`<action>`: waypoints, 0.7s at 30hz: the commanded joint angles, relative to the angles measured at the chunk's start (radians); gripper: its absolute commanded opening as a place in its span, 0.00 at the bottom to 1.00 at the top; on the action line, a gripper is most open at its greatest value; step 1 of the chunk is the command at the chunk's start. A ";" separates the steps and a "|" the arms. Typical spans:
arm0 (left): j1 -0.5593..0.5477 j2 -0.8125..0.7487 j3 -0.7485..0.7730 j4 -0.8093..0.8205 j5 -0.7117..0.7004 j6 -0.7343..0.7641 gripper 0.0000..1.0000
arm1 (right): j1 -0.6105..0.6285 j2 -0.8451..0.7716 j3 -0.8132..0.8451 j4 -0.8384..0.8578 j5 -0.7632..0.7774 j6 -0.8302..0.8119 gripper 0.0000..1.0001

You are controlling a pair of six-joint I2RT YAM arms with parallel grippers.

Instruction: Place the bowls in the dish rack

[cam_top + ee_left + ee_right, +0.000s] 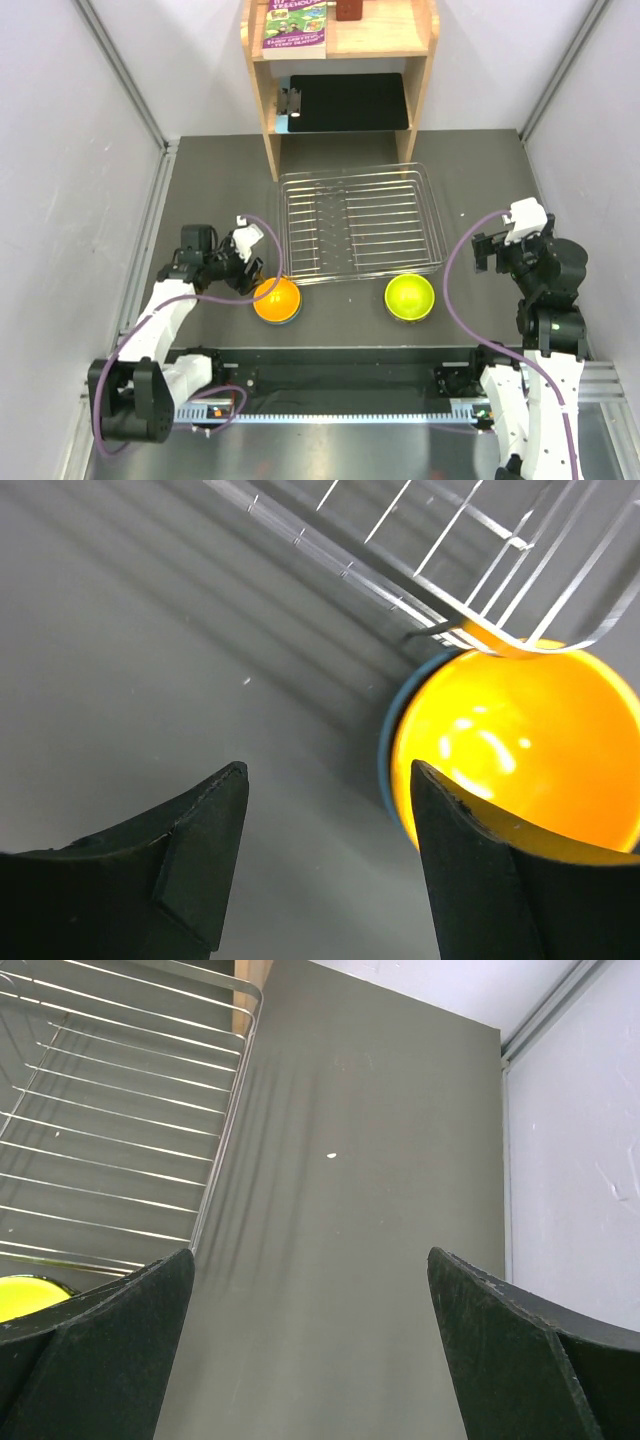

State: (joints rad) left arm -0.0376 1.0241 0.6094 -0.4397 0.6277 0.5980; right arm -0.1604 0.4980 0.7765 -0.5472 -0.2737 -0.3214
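Dark table (200, 200), blue bowl (387, 748) mostly under orange bowl (510, 750)

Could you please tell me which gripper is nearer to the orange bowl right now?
Left. The left gripper sits right at the orange bowl's rim, jaws apart. The right gripper hangs open on the table's other side, beyond the lime-green bowl.

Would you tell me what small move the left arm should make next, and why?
Probably shift the left gripper toward the orange bowl until its rim sits between the open fingers; only bare table shows in that gap, and the dish rack holds no bowls.
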 commanded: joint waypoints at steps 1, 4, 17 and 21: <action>-0.016 0.040 -0.011 0.068 -0.065 0.002 0.70 | -0.007 -0.010 0.001 0.021 -0.012 -0.005 1.00; -0.024 0.063 0.000 0.047 -0.062 0.014 0.69 | -0.007 -0.012 0.000 0.020 -0.012 -0.007 1.00; -0.028 0.045 0.041 -0.093 -0.029 0.094 0.53 | -0.005 -0.012 -0.003 0.021 -0.009 -0.007 1.00; -0.036 0.083 0.046 -0.140 -0.026 0.123 0.47 | -0.007 -0.018 -0.008 0.027 -0.004 -0.008 1.00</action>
State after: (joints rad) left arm -0.0624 1.0782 0.6212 -0.5129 0.5865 0.6636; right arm -0.1600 0.4969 0.7723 -0.5476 -0.2745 -0.3218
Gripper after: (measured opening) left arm 0.481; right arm 0.996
